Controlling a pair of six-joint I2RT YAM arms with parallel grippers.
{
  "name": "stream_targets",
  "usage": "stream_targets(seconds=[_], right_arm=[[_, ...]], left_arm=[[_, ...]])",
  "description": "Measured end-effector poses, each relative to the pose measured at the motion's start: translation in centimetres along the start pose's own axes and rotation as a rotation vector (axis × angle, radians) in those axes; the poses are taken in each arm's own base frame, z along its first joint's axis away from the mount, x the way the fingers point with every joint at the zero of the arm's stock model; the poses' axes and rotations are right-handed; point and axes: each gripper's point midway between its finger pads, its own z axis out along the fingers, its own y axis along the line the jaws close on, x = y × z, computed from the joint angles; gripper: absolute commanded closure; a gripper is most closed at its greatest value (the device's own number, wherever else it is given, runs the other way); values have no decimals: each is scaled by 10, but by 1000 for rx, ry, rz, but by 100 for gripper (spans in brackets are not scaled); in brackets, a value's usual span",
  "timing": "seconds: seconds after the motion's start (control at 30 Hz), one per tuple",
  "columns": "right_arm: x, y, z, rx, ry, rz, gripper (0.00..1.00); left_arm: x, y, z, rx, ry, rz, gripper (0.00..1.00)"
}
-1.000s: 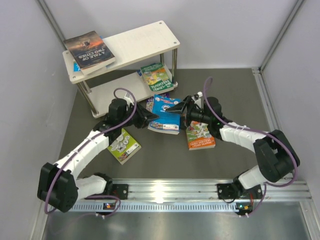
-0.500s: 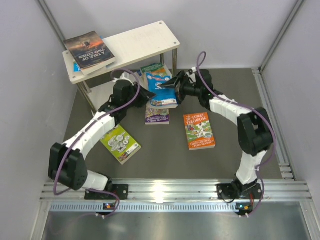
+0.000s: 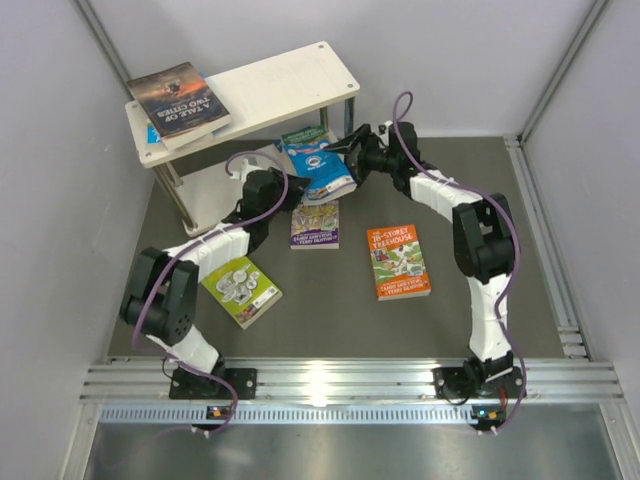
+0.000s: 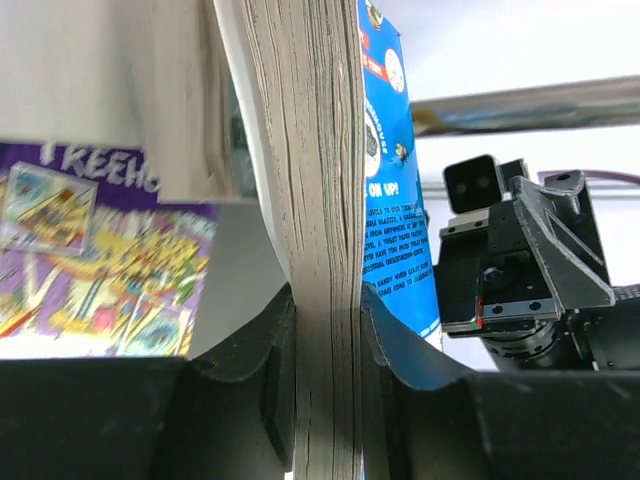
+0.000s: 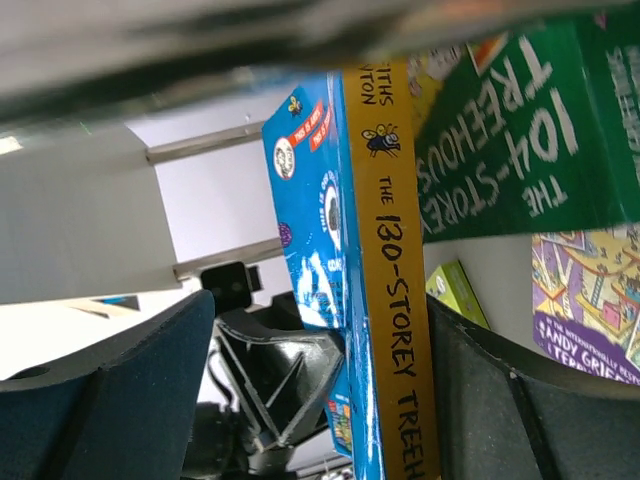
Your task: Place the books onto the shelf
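The bright blue book (image 3: 318, 172) is held off the worktop (image 3: 470, 200), at the front of the shelf (image 3: 290, 80) beside its lower board. Its yellow spine reads "THE 130-STOREY TREEH" before the frame cuts it off.

The left tool (image 4: 325, 340) is clenched on the page edge. The right tool (image 5: 320, 340) is spread: its fingers straddle the spine, with a gap on the cover side.

- **Lower board:** green "104-STOREY TREEHOUSE" book (image 5: 520, 130).
- **Top board:** "A TALE OF TWO CITIES" book (image 3: 180, 100).
- **Flat on the worktop:** purple book (image 3: 315, 222), orange "TREEHOUSE" book (image 3: 398, 260), lime-green book (image 3: 240, 290).
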Motion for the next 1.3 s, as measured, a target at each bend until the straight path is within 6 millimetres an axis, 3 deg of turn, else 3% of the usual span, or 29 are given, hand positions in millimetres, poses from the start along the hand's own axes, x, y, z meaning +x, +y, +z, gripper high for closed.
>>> stream_targets(seconds=[0.17,0.47,0.8,1.03,1.3], right_arm=[[-12,12,-1,-25,-34,-6,22],[-17,9,2,-21,-53,8,22],[-9,7,6,-52,-39,22,22],[9,-16,-5,-23,-5,74,22],[40,15,-38,-80,20,23,22]], left_arm=[[-6,-2,14,92,-31,-61,100],[-21,6,34,190,26,-102,100],[-60,15,57,206,23,-115,100],[-76,33,83,158,-14,-124,100],[-86,32,93,142,-47,-128,100]])
